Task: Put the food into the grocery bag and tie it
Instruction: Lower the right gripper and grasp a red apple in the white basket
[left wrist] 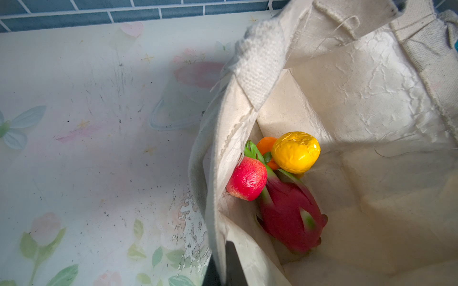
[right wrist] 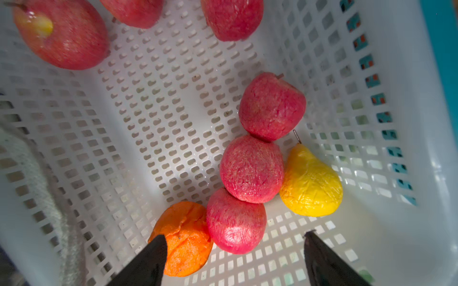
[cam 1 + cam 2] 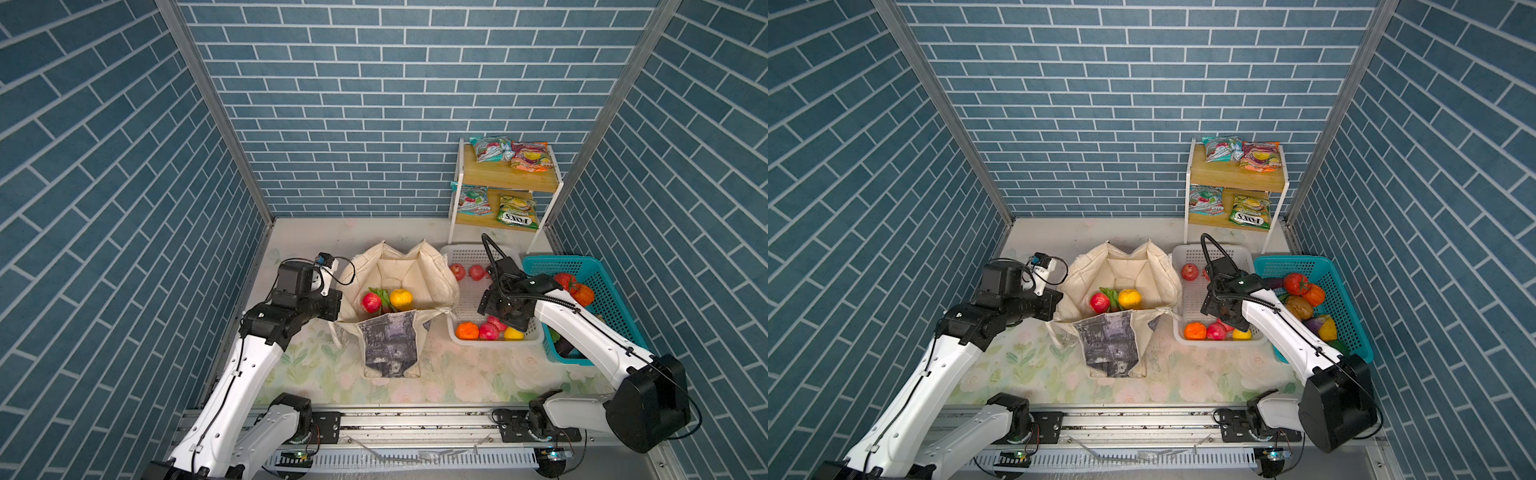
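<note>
Left fingers are closed on the rim of the grocery bag, which stands open on the worktop. Right fingers are spread wide above the apples in the white basket.

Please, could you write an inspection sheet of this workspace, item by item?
Surface: floral table, scuffed.
Job's things: grocery bag open, holding red apple, yellow fruit, dragon fruit; more fruit in white basket; snack packets on shelf.
Clutter: teal basket with toy produce.
Hands: left hand shut on grocery bag's rim; right hand open above basket fruit.
Cables: black cable loops over right wrist.
Surroundings: blue brick walls.
</note>
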Controlling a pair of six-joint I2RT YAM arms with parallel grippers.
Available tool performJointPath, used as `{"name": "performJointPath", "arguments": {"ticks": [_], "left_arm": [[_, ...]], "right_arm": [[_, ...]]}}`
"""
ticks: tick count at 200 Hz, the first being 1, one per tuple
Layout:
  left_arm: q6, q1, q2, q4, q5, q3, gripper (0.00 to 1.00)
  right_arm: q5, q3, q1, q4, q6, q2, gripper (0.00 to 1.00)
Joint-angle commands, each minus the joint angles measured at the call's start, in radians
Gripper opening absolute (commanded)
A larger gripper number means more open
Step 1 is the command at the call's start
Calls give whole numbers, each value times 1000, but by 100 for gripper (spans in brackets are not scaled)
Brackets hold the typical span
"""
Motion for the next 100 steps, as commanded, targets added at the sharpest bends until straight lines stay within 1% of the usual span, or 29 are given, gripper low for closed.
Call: {"name": "performJointPath", "arguments": {"ticks": [1, 32, 100], "left_arm": [[-2, 5, -2, 22, 6, -10, 0], [-2, 5, -2, 22, 9, -10, 0], [-2, 5, -1, 22, 9, -12, 0]], "right_arm": [[-17, -31, -4, 6, 99, -3, 87], [-32, -55, -5, 21, 134, 12, 87], [-52, -79, -10, 55, 152, 60, 87]]}}
